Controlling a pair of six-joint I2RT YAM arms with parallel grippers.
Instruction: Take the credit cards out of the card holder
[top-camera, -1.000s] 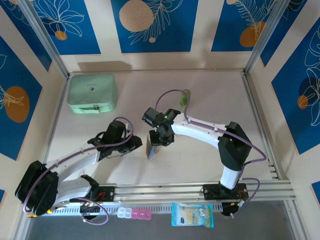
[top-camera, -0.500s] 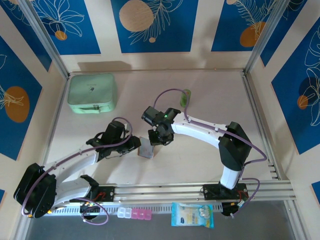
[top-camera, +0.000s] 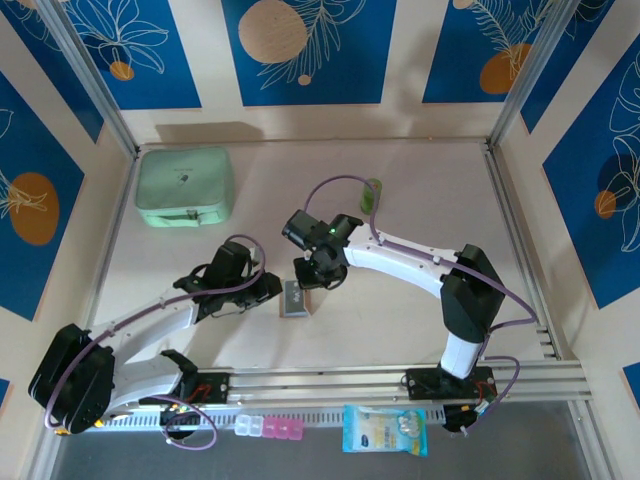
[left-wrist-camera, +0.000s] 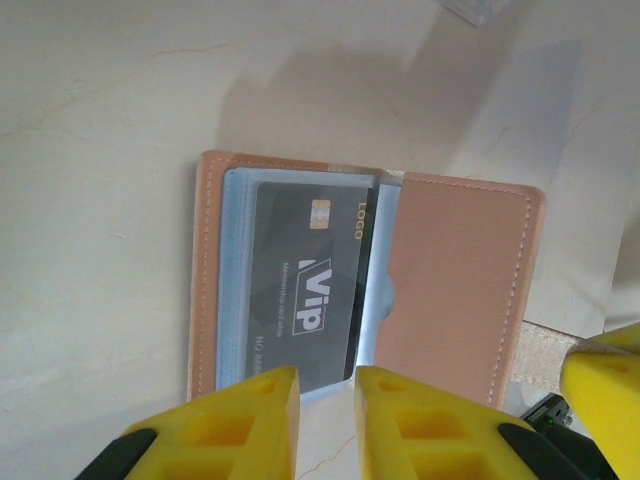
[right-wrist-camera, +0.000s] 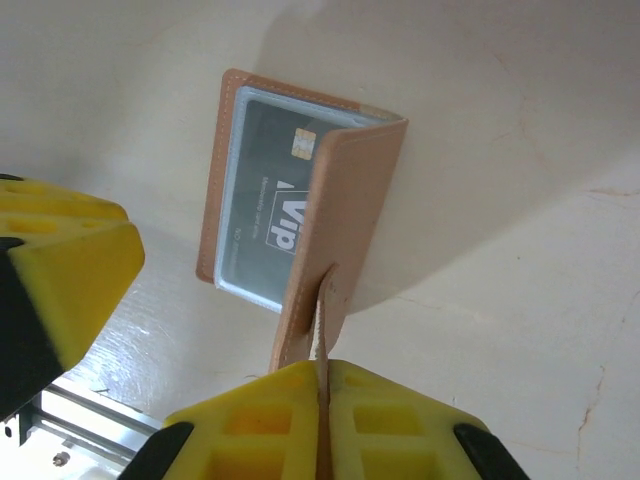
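Moved, top view: card holder (top-camera: 294, 299) now sits low on the table (top-camera: 420, 200); a second ago it stood raised on edge slightly further right, and half a second ago it was tilted
Arms, top view: both wrists are about where they were
Count, top view: one card holder, two grippers, one mint pouch (top-camera: 185, 186) at the back left, one small green object (top-camera: 372, 193), one strip of pill boxes (top-camera: 268, 428) and one blue packet (top-camera: 385, 430) by the front rail
Grippers, top view: left gripper (top-camera: 270, 291) just left of the holder, right gripper (top-camera: 313, 283) over its right side
Count, left wrist: one holder, half open; one dark card (left-wrist-camera: 300, 290) in the clear sleeve on its flat half
Writing, left wrist: "Vip" in large letters, "LOGO" beside a gold chip; the finer lines are too small to read
Left fingers (left-wrist-camera: 240, 420), left wrist: a narrow gap apart at the holder's near edge; I cannot tell whether they pinch it
Count, right wrist: same one holder and one card, "Vip" readable again
Right fingers (right-wrist-camera: 260, 420), right wrist: pressed together, clamped on the snap tab (right-wrist-camera: 322, 320), holding that cover up at an angle while the other cover lies on the table
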